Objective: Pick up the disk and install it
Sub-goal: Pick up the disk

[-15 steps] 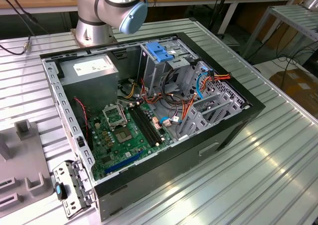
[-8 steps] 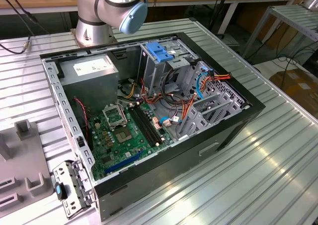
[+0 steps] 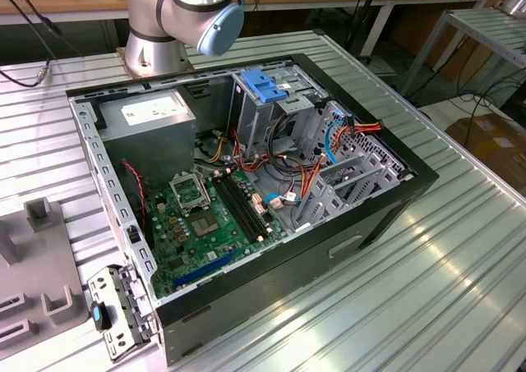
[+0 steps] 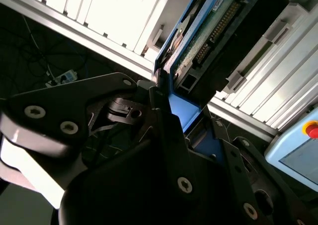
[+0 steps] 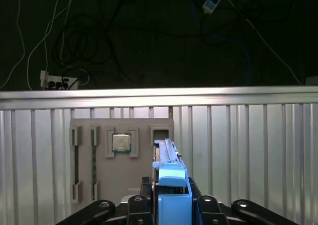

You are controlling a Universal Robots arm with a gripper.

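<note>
Clamping the disk (image 5: 168, 160) edge-on, fingers (image 4: 166, 135) over grey fixture tray (image 5: 99, 185) holding processor chip (image 5: 120, 142).

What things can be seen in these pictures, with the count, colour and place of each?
table: one, silver, under everything.
computer case: one, black, on the table.
motherboard: one, green, inside the case.
power supply box: one, grey with white sticker, inside the case.
drive cage: one, metal with light-blue latch, inside the case.
tray: one, grey, on the table.
processor chip: one, silver, in the tray.
disk: one, grey with blue rails, on edge between the fingers.
arm base: one, silver and blue, beside the case.
fingers: two, black, shut on the disk.
</note>
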